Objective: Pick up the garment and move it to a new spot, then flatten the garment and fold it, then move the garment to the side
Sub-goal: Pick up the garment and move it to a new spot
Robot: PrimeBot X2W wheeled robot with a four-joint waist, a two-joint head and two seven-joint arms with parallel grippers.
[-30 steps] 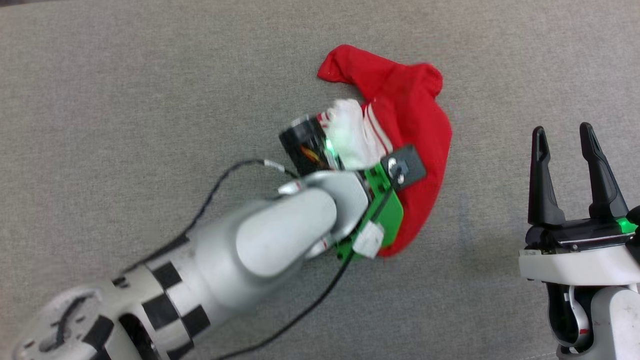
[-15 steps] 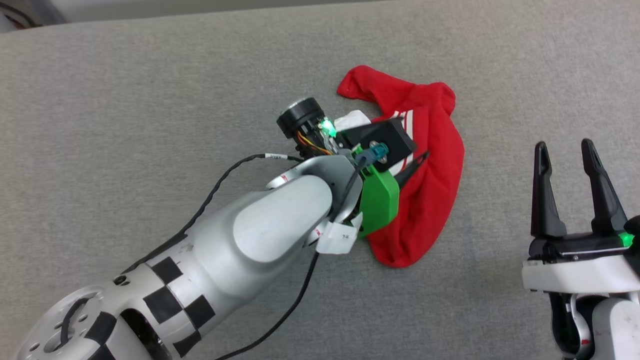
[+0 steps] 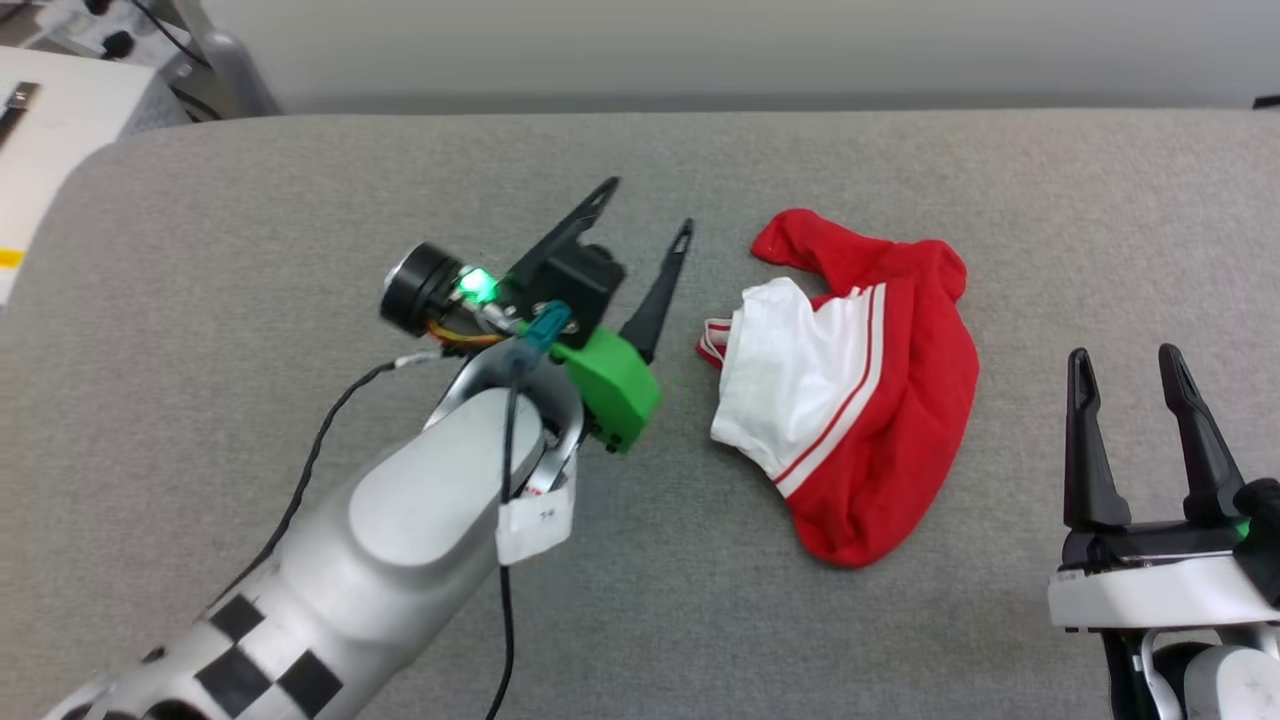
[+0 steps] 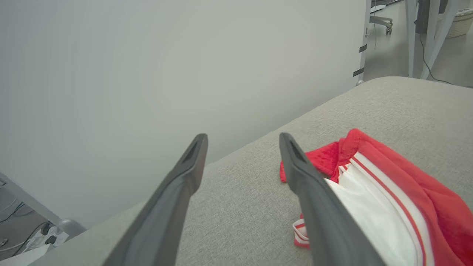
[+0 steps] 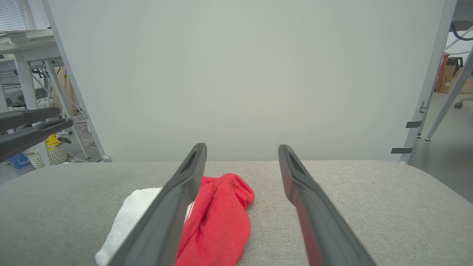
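The red soft-fabric T-shirt, with white short sleeves and red-and-white striped trim, is lying crumpled on the grey woven upholstered surface, right of the middle in the head view. One white sleeve is facing up on its left half, and the red body is bunching around the sleeve's far and right sides. The left gripper, two long dark fingers on a silver arm, is hovering just left of the T-shirt with its fingers spread wide and nothing between them. In the left wrist view one finger is overlapping the sleeve's edge, but I cannot tell whether it is touching the cloth. The right gripper is sitting at the lower right, well apart from the T-shirt. Its dark fingers are also standing apart and empty, pointing toward the surface's far edge and the pale wall behind it.
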